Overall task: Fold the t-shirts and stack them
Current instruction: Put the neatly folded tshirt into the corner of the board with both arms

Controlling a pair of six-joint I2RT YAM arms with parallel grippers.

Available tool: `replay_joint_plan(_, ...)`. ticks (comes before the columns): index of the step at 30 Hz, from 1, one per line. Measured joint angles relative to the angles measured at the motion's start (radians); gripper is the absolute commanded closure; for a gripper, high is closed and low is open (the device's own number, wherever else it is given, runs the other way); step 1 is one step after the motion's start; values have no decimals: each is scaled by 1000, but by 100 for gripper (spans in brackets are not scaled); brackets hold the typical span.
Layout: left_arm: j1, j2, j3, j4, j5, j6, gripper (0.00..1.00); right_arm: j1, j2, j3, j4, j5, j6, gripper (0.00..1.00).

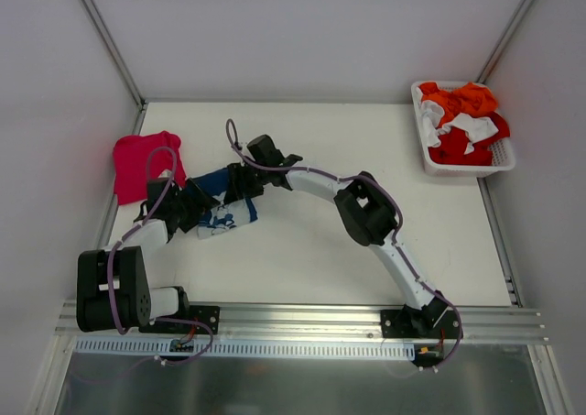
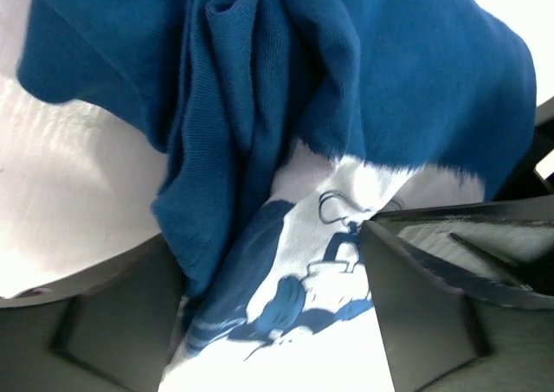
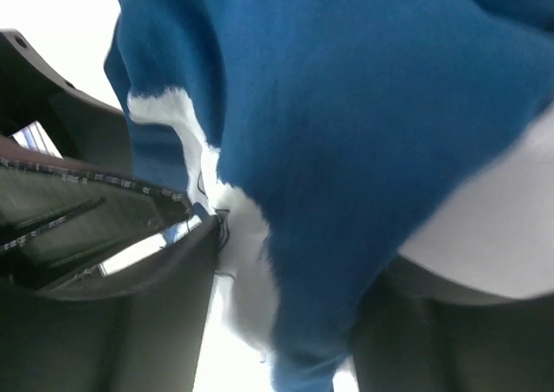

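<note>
We are gathering the navy t-shirt [image 1: 222,215], bunched left of centre on the table [image 1: 311,268] near the pink-red t-shirt [image 1: 137,163], for folding; the left gripper [image 2: 264,236] straddles it unclenched, the right gripper [image 3: 294,262] encloses cloth but its hold cannot be told, so the next move requires two firm edge pinches.

We see two arms built of white tube links and bulky black joint housings. The left arm [image 1: 114,287] has a large black box-like joint near its base, and the right arm [image 1: 403,261] has a rounder one. A thin purple cable [image 1: 112,278] runs along each arm. The fingers [image 2: 433,323] are dark grey, flat and wedge-shaped.
</note>
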Motion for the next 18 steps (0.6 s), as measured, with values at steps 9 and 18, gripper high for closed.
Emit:
replay_joint_plan(9,0,32,10,-33,-46,14,100,27,18,0,-6,-13,8,99)
replay_joint_plan(18,-87,-2,63,-140,-190,34,100,34,13,0,-19,5,4,99)
